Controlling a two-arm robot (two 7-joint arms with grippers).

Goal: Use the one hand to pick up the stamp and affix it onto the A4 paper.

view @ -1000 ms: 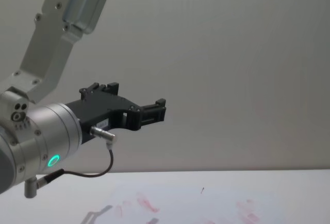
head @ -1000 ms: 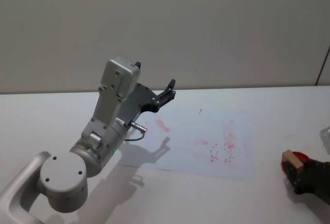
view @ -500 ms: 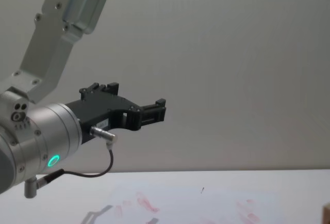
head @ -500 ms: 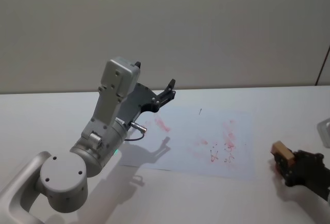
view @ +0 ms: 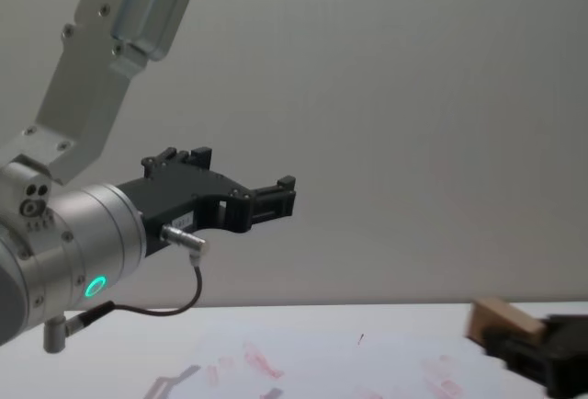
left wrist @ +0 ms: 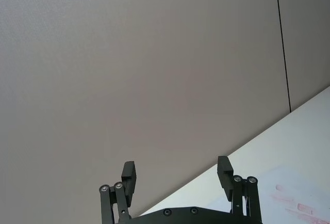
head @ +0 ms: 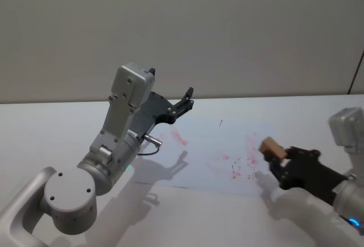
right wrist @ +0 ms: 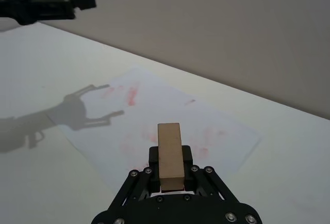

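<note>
Head camera looks down; chest low, level — both share the A4 paper (head: 223, 141)

Stamp (right wrist: 169, 146): light bare wood, matt, smooth faces. Paper (head: 222, 144): white, matt, flat, blotched with red-pink ink. Right gripper (right wrist: 170, 163): black, matt, looks like plastic, with small shiny screw heads. Left gripper (left wrist: 176, 168): same black matt finish. Left arm (view: 110, 31): silver-grey metal, satin sheen. Table (head: 57, 127): white, smooth, slight sheen. Wall (head: 227, 31): grey-beige, matt, finely textured.
</note>
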